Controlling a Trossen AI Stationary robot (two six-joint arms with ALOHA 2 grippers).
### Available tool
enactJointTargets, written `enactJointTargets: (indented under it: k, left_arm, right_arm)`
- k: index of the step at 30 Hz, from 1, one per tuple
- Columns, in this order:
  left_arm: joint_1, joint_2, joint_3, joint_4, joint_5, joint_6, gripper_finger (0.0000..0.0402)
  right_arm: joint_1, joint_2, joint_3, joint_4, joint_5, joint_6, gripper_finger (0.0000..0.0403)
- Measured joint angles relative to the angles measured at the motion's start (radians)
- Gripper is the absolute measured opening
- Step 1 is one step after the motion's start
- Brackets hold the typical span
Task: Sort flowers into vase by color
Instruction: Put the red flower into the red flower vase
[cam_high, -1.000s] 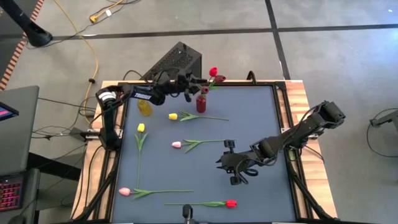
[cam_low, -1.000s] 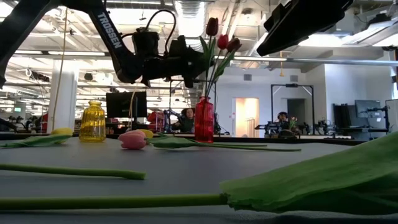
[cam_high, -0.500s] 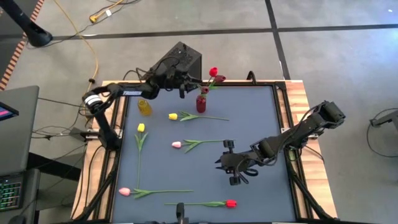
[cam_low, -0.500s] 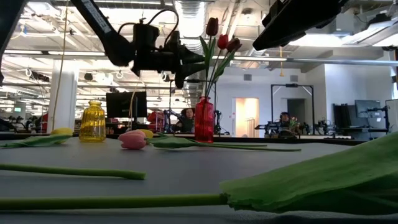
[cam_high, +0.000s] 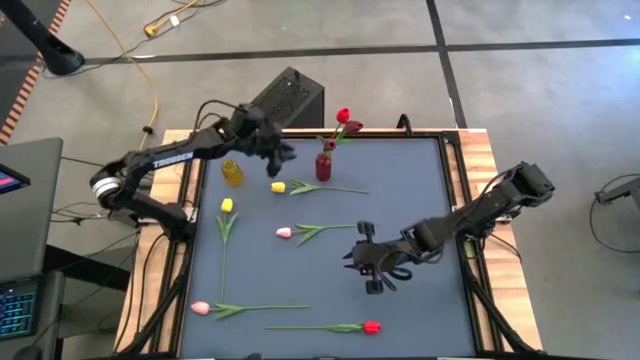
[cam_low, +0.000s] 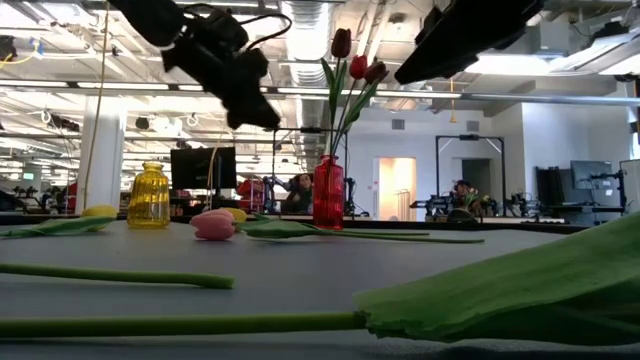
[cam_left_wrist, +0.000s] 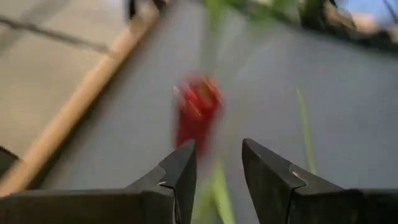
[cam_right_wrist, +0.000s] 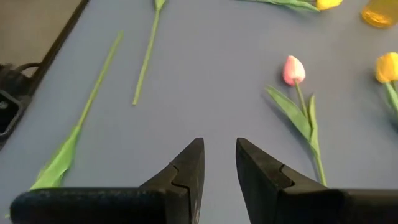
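1. Now my left gripper has pulled back from the red vase, fingers a narrow gap apart and holding nothing; it sits between that vase and the yellow vase.
2. Three red and maroon tulips stand in the red vase, so that colour looks nearly sorted.
3. Nearest the red vase lies a yellow tulip; probably my next pick, though my wrist view is blurred.
4. My right gripper waits well away from the red vase, narrowly parted, empty.
5. "TROSSEN" reads on my left arm.

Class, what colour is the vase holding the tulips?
Red vase; it shows best in the low view.
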Motion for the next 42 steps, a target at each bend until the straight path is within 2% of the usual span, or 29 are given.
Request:
enactJointTargets:
  k: [5, 13, 19, 24, 27, 30, 36, 42]
  left_arm:
    - [-0.106, -0.069, -0.054, -0.182, 0.003, 0.061, 0.0115]
    - [-0.399, -0.154, -0.236, -0.102, -0.035, -0.017, 0.0115]
    - [-0.638, -0.159, -0.248, -0.084, -0.075, -0.12, 0.0115]
    - [-0.84, -0.159, -0.248, -0.076, -0.199, -0.181, 0.0115]
    - [-0.939, -0.159, -0.248, 0.001, -0.26, -0.212, 0.0115]
    - [-1.033, -0.139, -0.248, 0.155, -0.291, -0.233, 0.0115]
    - [-1.166, -0.008, -0.245, 0.481, -0.41, -0.306, 0.0115]
    - [-1.213, 0.179, -0.167, 0.506, -0.404, -0.421, 0.0115]
  right_arm:
    - [-0.025, 0.001, 0.0, 0.019, 0.0, 0.0, 0.0118]
    - [0.004, 0.001, 0.0, 0.038, 0.0, 0.034, 0.0118]
    - [0.061, 0.001, 0.0, 0.067, 0.001, 0.047, 0.0118]
    - [0.121, 0.001, 0.0, 0.121, 0.043, 0.068, 0.0118]
    - [0.162, 0.001, 0.0, 0.138, 0.091, 0.07, 0.0118]
    - [0.203, 0.001, 0.0, 0.159, 0.128, 0.071, 0.0118]
    - [0.266, 0.002, 0.0, 0.194, 0.247, 0.105, 0.0118]
    - [0.308, 0.057, -0.001, 0.236, 0.318, 0.14, 0.0118]
